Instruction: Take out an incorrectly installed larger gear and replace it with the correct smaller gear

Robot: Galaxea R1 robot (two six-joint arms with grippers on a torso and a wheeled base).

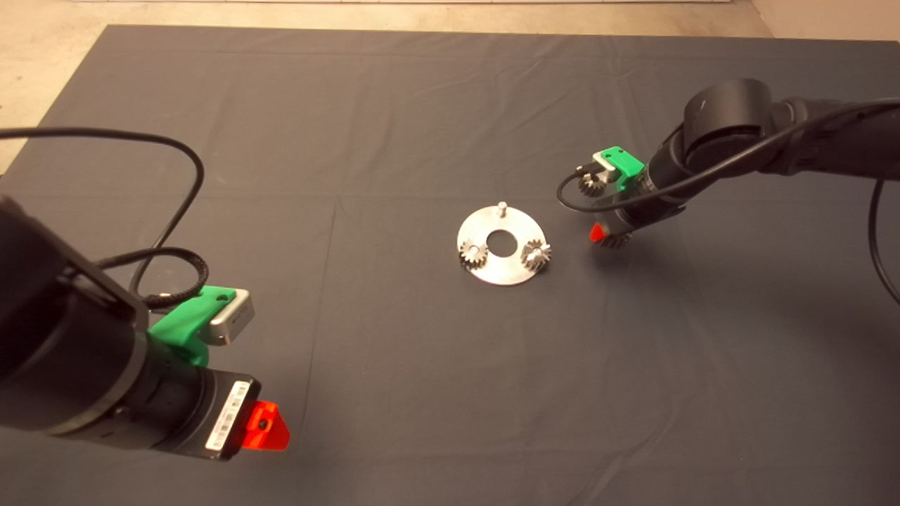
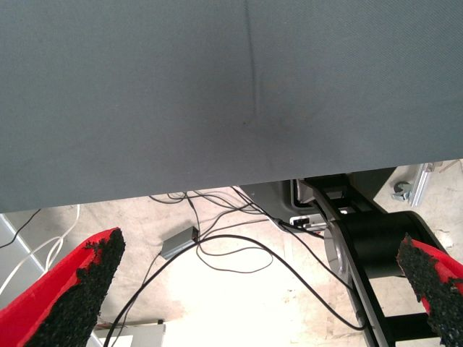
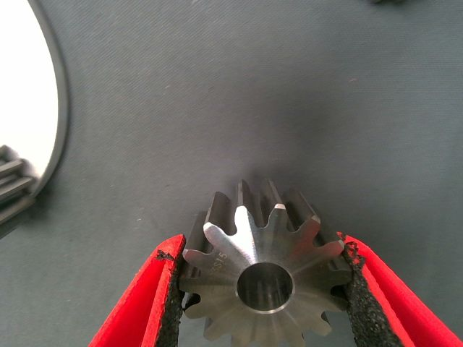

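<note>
My right gripper [image 1: 610, 237] is down at the mat just right of the round metal plate [image 1: 500, 273]. In the right wrist view its pads are closed on both sides of a silvery toothed gear with a centre hole, the smaller gear [image 3: 264, 278]. A darker gear, the larger gear [image 1: 590, 185], lies on the mat beside the right wrist, away from the plate. The plate's far peg [image 1: 502, 206] is bare. Two small gears [image 1: 474, 253] [image 1: 536, 255] sit on the plate's other pegs.
My left gripper [image 1: 267, 425] waits open and empty at the lower left. Its wrist view shows the mat's edge, with cables and a black stand on the floor beyond. The plate's rim [image 3: 25, 108] shows in the right wrist view.
</note>
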